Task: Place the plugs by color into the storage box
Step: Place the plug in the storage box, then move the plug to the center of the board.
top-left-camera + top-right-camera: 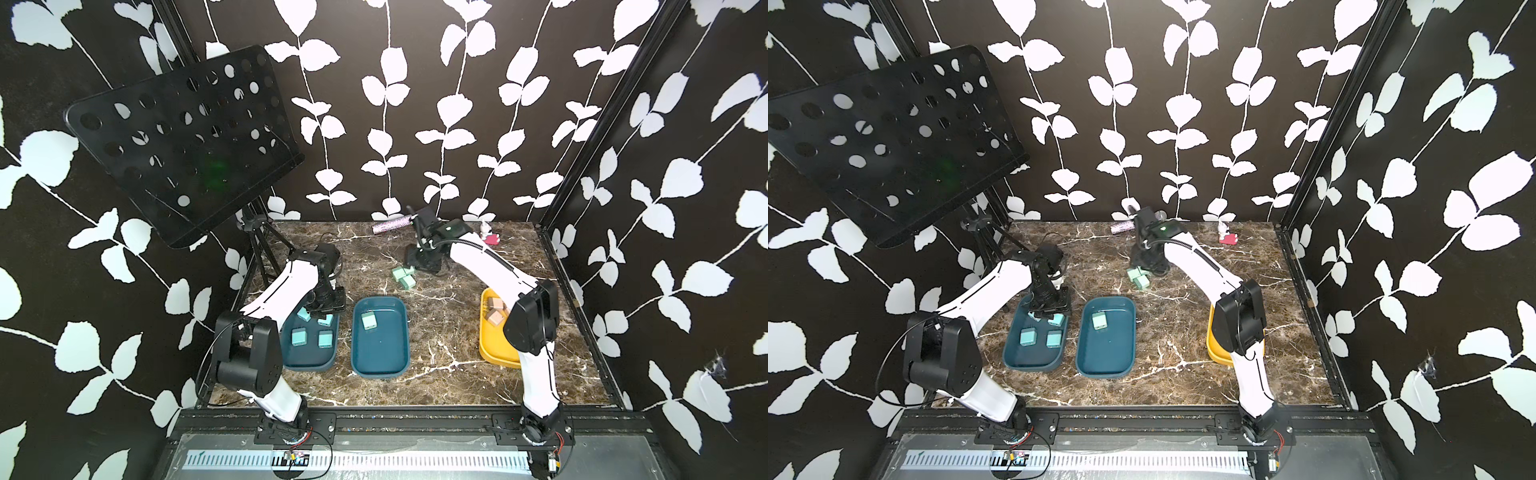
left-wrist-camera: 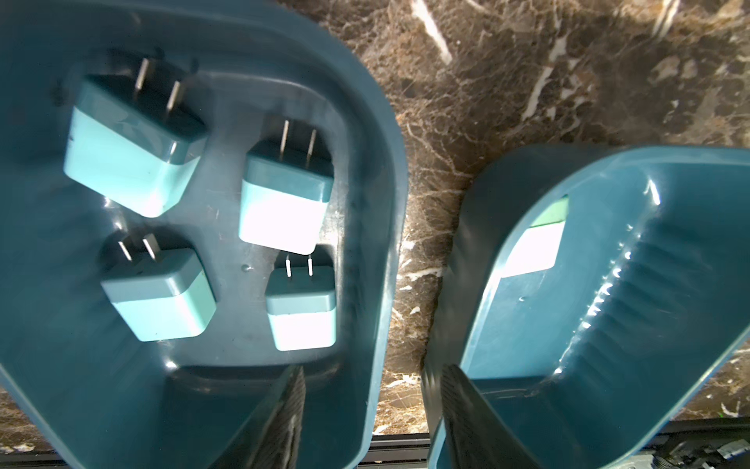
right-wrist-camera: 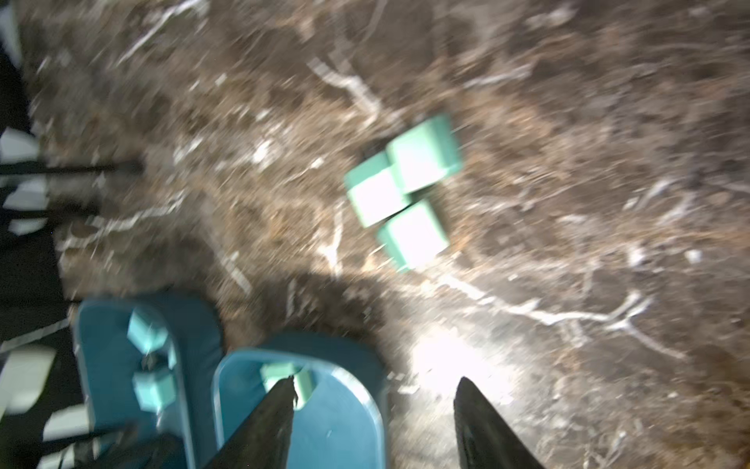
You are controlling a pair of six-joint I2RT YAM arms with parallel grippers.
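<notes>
Several light blue plugs (image 2: 284, 199) lie in the left teal tray (image 1: 307, 359). My left gripper (image 2: 373, 385) hangs above that tray's far end, open and empty. One mint plug (image 1: 368, 321) rests in the middle teal tray (image 1: 380, 361). Three more mint plugs (image 1: 402, 277) are clustered on the marble beyond the trays. My right gripper (image 3: 375, 390) hovers just behind and to the right of them, open with nothing between its fingers; its view is blurred. Beige plugs (image 1: 495, 309) lie in the yellow tray (image 1: 492, 353), partly hidden by my right arm.
A black perforated music stand (image 1: 183, 141) overhangs the back left, its tripod legs (image 1: 266, 249) on the table near my left arm. A pink-red toy figure (image 1: 490, 237) and a glittery tube (image 1: 392, 225) lie at the back edge.
</notes>
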